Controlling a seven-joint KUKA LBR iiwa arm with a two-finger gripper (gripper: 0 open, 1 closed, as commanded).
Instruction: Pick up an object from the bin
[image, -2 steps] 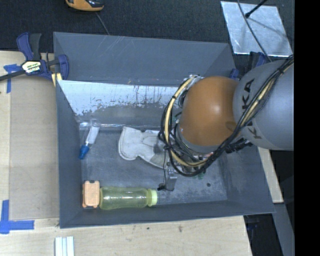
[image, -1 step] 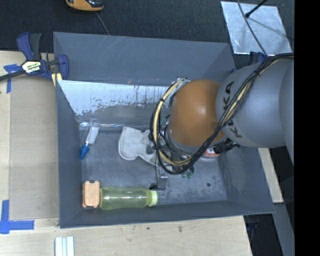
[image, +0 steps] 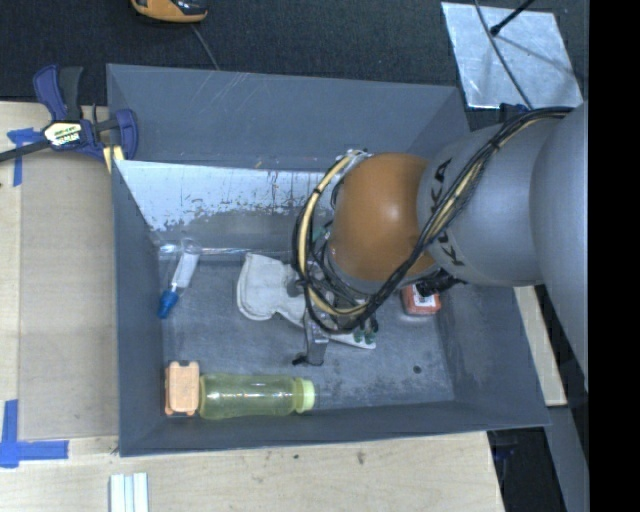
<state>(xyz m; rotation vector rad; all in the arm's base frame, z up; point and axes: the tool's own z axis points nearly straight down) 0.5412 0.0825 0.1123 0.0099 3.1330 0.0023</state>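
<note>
My gripper hangs low over the middle of the bin floor, mostly hidden under the arm's orange cover. Just left of it lies a white crumpled cloth-like thing. A small flat white piece with green marks lies right beside the gripper on its right. A little in front of the gripper, a yellow-green clear bottle with a pale yellow-green cap lies on its side along the near wall. I see nothing held in the gripper.
A clear tube with a blue tip lies at the left of the bin. A small red-and-white thing peeks out under the arm at the right. The arm covers the right part of the bin.
</note>
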